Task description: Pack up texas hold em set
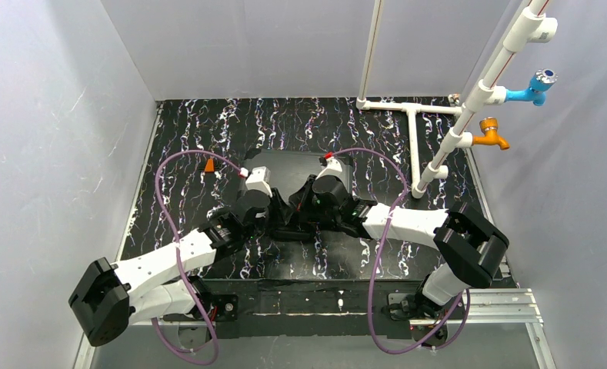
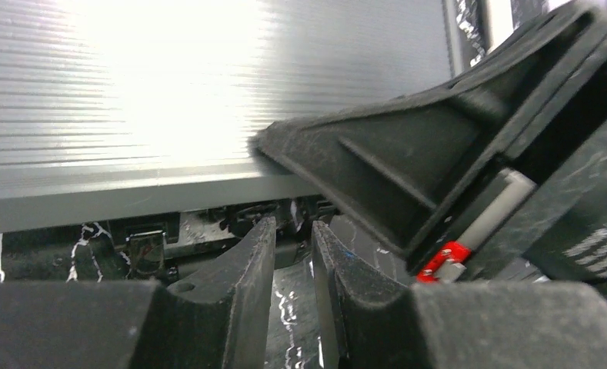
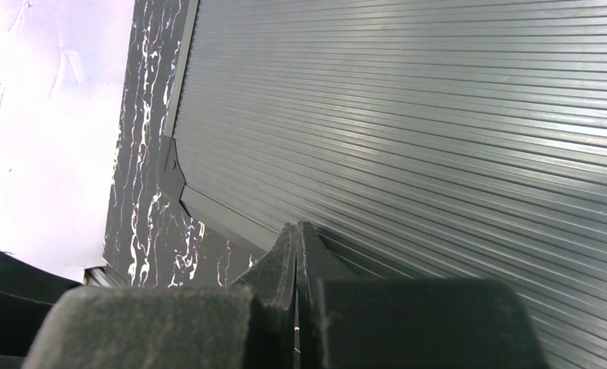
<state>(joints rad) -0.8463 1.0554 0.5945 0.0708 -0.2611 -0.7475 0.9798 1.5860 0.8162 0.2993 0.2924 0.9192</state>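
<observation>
Case [image 3: 438, 115] closed, ribbed dark-grey lid, left jaws slightly apart, right jaws pressed together

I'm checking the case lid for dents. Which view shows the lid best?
The right wrist view: the ribbed lid fills it, evenly lit, with one corner visible. The left wrist view shows its front edge, but glare washes out the surface. From the top, the left arm and right arm hide most of it.
</observation>
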